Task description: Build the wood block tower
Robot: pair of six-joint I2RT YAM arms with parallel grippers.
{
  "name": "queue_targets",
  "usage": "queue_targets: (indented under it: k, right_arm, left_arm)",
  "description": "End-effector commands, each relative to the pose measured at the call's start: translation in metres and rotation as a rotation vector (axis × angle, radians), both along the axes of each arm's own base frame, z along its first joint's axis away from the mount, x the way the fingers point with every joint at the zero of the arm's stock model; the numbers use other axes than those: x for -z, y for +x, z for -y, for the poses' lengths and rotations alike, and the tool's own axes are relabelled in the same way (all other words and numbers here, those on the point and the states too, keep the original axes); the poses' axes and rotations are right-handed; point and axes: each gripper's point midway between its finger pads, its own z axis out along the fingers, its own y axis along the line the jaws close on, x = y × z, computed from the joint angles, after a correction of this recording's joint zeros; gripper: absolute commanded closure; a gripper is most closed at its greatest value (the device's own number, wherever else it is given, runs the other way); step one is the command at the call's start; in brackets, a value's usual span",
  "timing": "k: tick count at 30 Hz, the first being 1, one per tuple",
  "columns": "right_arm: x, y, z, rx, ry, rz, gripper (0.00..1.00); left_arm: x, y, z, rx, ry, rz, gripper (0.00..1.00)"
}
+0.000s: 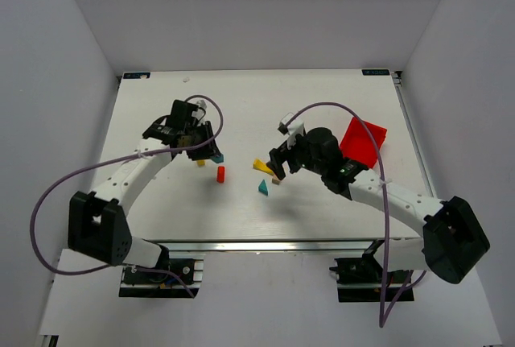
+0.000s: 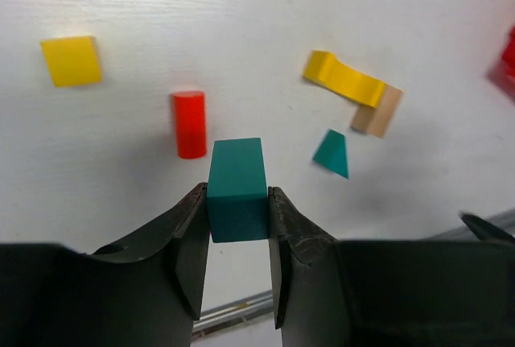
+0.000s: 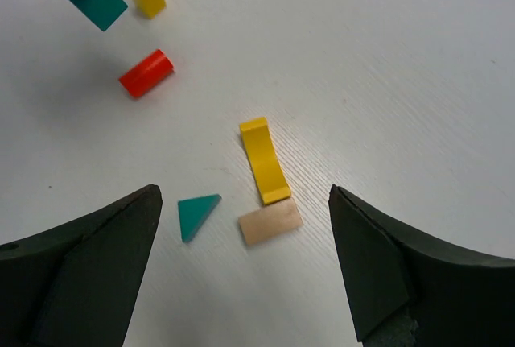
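Jaws: L gripper pinched teal cube; R gripper gaped over yellow arch, tan cube; nothing stacked.

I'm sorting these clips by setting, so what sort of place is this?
Probably a robotics lab test cell: a white table boxed in by plain white panels, the left arm and right arm bolted at its near edge, and toy blocks like the red block and teal triangle.
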Motion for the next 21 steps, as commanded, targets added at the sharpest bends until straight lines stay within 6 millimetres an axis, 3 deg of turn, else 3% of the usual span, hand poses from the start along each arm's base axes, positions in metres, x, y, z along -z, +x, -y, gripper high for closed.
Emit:
queue_targets:
  k: [1,4,5,10,21]
  right_arm:
    - [-0.004,0.004,0.023,0.109,-0.029,-0.005,0.11]
    - [-0.006,0.001,0.030,0.118,-0.038,-0.008,0.11]
    - [-0.008,0.000,0.032,0.121,-0.036,-0.004,0.11]
    - [-0.013,0.002,0.045,0.161,-0.060,0.020,0.11]
    - [-0.010,0.005,0.054,0.194,-0.082,0.021,0.11]
  left_arm:
    - [-0.004,0.031,-0.003,-0.057,0.067,0.048,1.00]
    - [0.008,0.047,-0.005,-0.076,0.136,0.031,1.00]
    - [0.004,0.049,-0.003,-0.072,0.132,0.043,1.00]
    - [0.037,0.068,-0.007,-0.096,0.261,-0.022,1.00]
    - [0.058,0.071,0.000,-0.071,0.349,-0.052,1.00]
